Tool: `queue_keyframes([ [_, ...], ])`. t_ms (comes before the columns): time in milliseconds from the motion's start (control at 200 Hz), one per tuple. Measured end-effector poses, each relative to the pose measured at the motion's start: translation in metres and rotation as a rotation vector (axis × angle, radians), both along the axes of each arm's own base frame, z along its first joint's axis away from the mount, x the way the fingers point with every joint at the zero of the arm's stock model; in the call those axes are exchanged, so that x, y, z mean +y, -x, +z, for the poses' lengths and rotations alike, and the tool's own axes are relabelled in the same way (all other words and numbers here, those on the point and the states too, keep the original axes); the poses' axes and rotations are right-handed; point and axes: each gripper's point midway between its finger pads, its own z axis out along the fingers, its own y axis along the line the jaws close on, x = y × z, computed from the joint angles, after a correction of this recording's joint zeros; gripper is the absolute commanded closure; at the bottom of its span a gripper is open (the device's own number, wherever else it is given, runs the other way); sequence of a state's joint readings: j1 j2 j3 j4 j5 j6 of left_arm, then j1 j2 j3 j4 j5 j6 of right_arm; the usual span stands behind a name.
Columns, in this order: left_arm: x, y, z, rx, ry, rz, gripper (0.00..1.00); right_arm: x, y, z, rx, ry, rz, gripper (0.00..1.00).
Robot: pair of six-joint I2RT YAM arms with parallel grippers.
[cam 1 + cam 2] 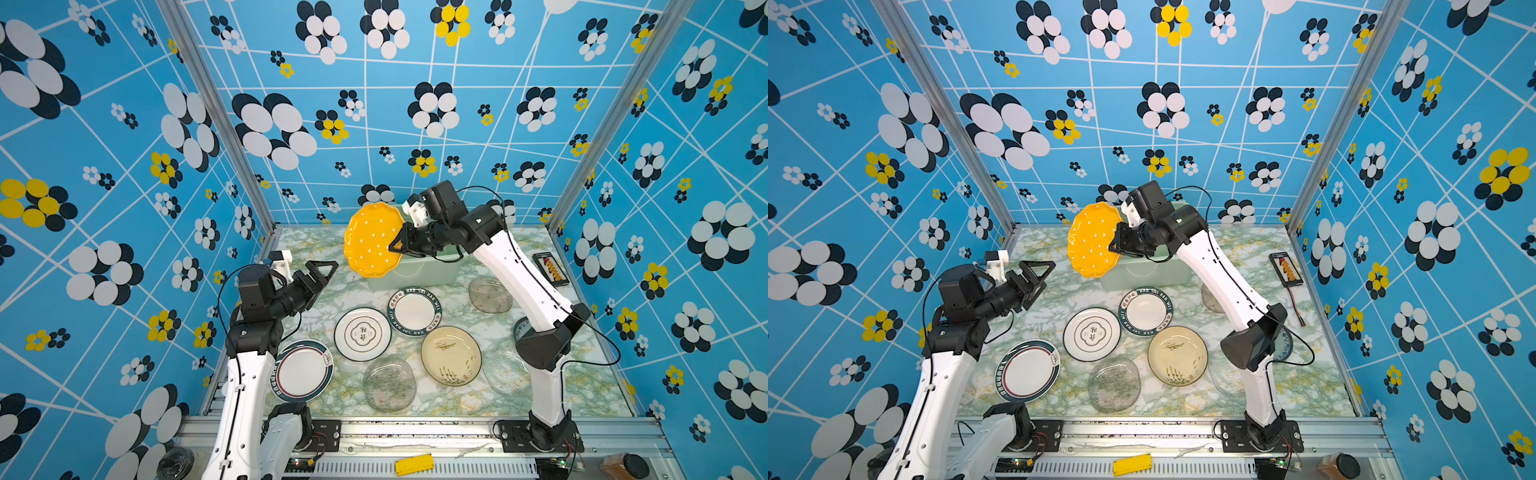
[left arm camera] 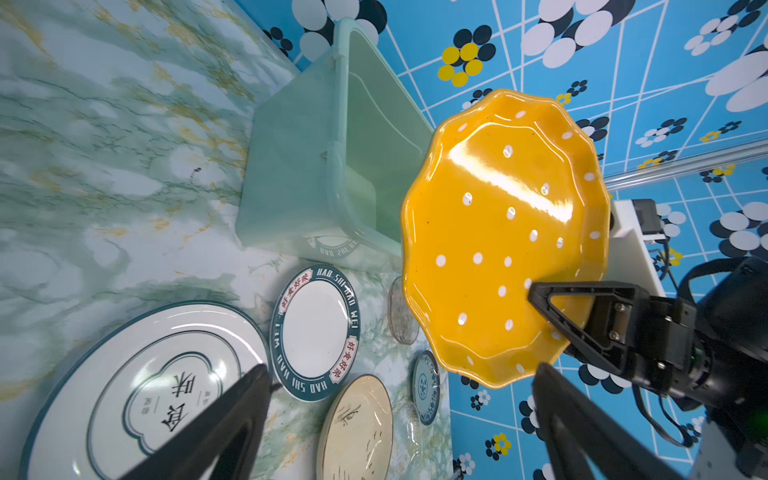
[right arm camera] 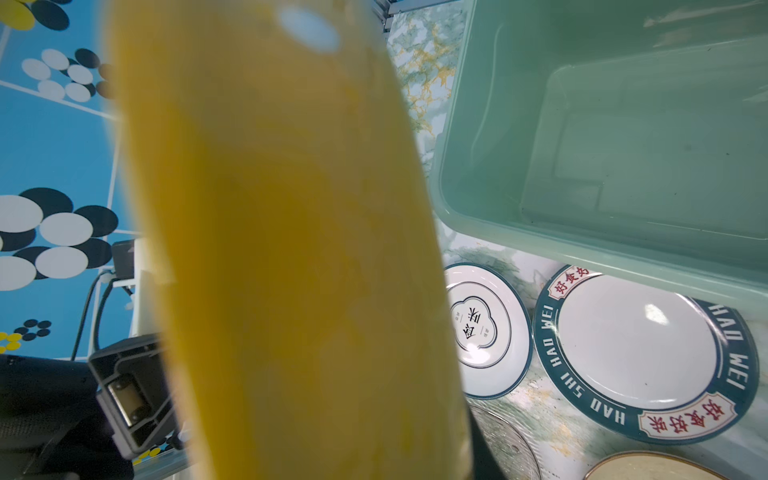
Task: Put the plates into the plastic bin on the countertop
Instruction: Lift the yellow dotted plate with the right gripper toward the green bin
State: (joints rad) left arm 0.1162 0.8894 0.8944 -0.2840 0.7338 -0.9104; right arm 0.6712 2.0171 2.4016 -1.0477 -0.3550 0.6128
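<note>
Several plates lie flat on the countertop [image 1: 345,395]. Nearest us, we see a white plate with a dark rim [image 1: 303,370] beside the left arm, a clear glass plate [image 1: 389,384], a beige plate [image 1: 451,355] and a second clear plate [image 1: 505,374] partly under the right arm. Behind them sit a clover-marked plate [image 1: 362,334] and a lettered plate [image 1: 414,311], the latter just in front of the plastic bin [image 1: 419,272]. We make out a blue-patterned plate [image 1: 521,328], mostly hidden by the right arm, and a smoky glass plate [image 1: 490,295] near the bin's right end. The left gripper [image 1: 326,276] hangs left of the bin, jaws spread wide. Farther back, the right gripper [image 1: 397,246] pinches the rim of the yellow plate [image 1: 370,241]. That plate stands steeply tilted in the air over the bin's left end and hides that end in both top views. A small black board [image 1: 550,264] lies by the right wall.
</note>
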Motion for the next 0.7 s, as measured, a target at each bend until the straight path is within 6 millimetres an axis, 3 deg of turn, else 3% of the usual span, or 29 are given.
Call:
queue_keyframes([
  [200,-0.024,0.003,0.018,-0.010,0.018,-0.093,0.01,-0.033,-0.029,0.002,0.024,-0.023,-0.087,1.00],
  [400,-0.039,0.002,0.005,0.043,0.011,-0.130,0.01,-0.065,-0.085,0.001,0.008,-0.054,-0.196,1.00],
  [540,-0.055,-0.005,-0.015,0.112,-0.006,-0.158,0.01,-0.068,-0.117,-0.028,0.020,-0.035,-0.210,1.00],
  [705,-0.068,-0.009,-0.029,0.163,-0.038,-0.171,0.01,-0.063,-0.131,-0.075,0.057,0.028,-0.177,1.00],
])
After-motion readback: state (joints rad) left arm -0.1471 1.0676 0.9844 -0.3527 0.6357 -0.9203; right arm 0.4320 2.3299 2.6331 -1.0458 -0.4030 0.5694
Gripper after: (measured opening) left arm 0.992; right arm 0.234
